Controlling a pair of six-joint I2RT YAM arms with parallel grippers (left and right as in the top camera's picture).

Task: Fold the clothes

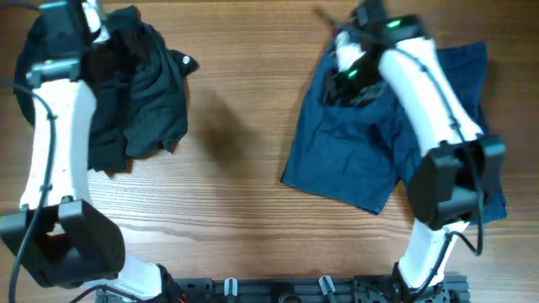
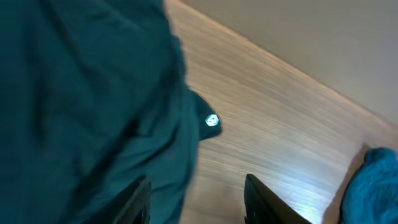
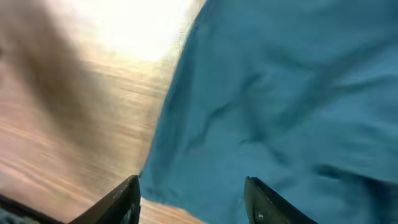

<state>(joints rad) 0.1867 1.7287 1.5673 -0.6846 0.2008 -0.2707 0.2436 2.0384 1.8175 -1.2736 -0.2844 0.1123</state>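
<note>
A dark, crumpled garment [image 1: 143, 93] lies at the table's far left; it fills the left of the left wrist view [image 2: 81, 99], with a small white label [image 2: 212, 120] at its edge. A blue garment [image 1: 354, 143] lies spread at the right and fills the right of the right wrist view [image 3: 280, 99]. My left gripper [image 2: 196, 202] is open above the dark garment's edge, holding nothing. My right gripper [image 3: 193, 202] is open over the blue garment's left edge, holding nothing. In the overhead view both grippers sit at the far ends of the garments.
Bare wooden table [image 1: 236, 109] lies between the two garments. A black rail [image 1: 278, 290] runs along the near edge. A piece of the blue cloth shows at the right edge of the left wrist view [image 2: 373, 186].
</note>
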